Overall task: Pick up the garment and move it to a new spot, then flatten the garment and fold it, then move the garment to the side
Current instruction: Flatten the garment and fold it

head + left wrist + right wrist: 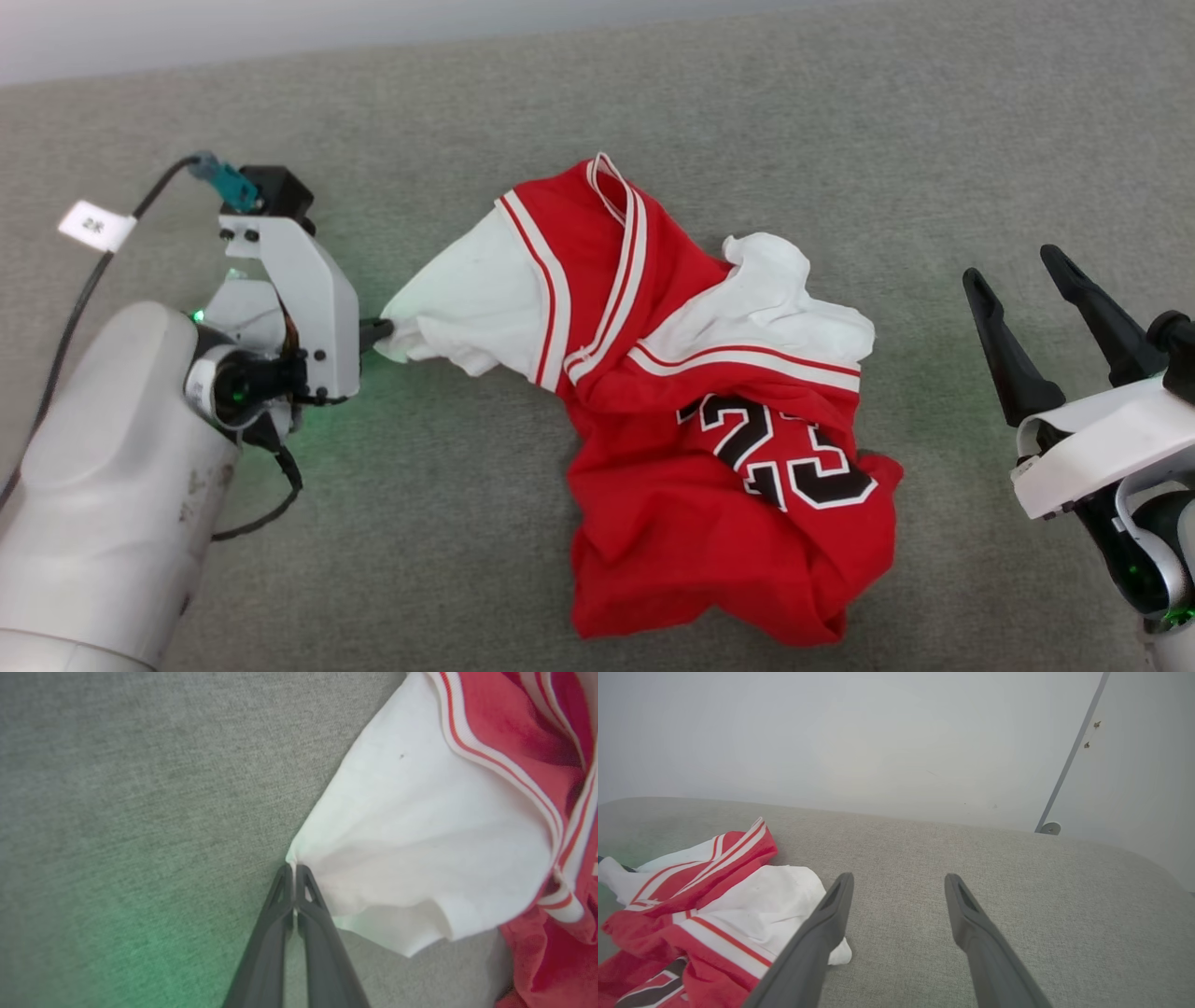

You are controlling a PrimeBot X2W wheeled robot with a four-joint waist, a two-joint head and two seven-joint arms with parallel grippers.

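Observation:
The garment (691, 467), a red jersey with white sleeves, striped trim and a black number, lies crumpled in the middle of the grey surface. My left gripper (381, 333) is at its left side, shut on the edge of a white sleeve (420, 844); in the left wrist view the two dark fingers (308, 914) pinch the cloth's corner (292, 858). My right gripper (1013, 266) stands open to the right of the garment, apart from it, fingers empty. In the right wrist view the garment (691, 905) lies left of the spread fingers (971, 924).
A grey fabric surface (840, 121) spreads under everything, with bare room on all sides of the jersey. A pale wall (878, 732) rises behind its far edge. A black cable with a white tag (96, 225) runs along my left arm.

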